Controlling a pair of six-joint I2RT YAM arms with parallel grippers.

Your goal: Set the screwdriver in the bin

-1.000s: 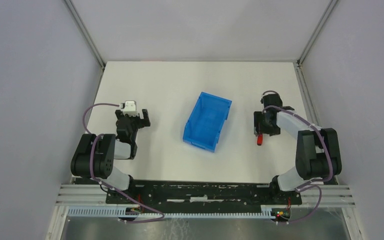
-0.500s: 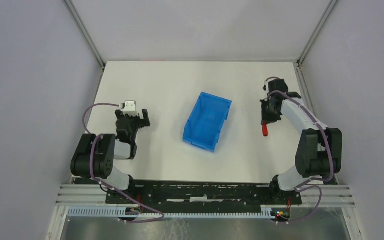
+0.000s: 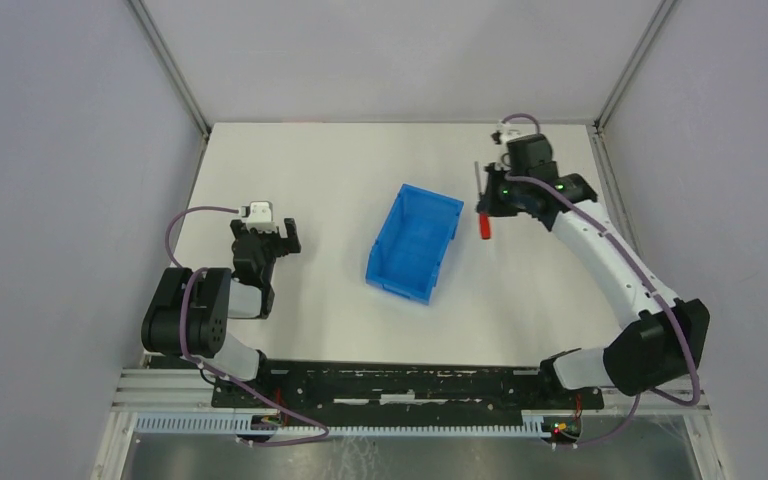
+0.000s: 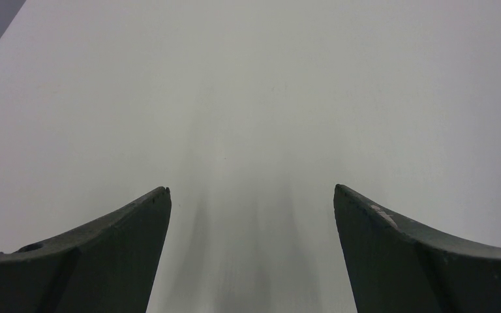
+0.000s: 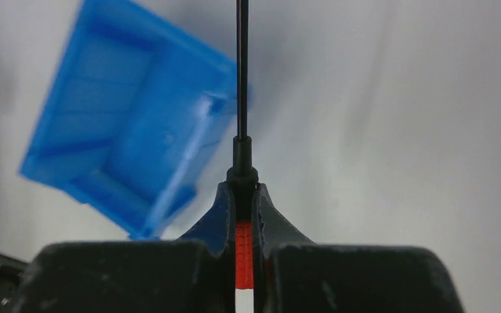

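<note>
Notes on colour:
- The screwdriver [image 5: 243, 255] has a red handle, finely ribbed, and a thin black shaft.
- The bin [image 5: 124, 124] is bright blue all over with no pattern, and paler where light catches its inner ridges.
- The table [image 3: 340, 170] is flat white.
- My right gripper [image 5: 242, 199] is black.
- My left gripper [image 4: 251, 195] is dark grey-green, with a pale scuff on one finger.
- The cables [image 3: 185, 225] are purple.

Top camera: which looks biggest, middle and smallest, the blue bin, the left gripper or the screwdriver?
1. bin, clearly biggest.
2. left gripper, chunky.
3. screwdriver, long but thin. It is held up nearer the camera, so places two and three are less sure.
</note>
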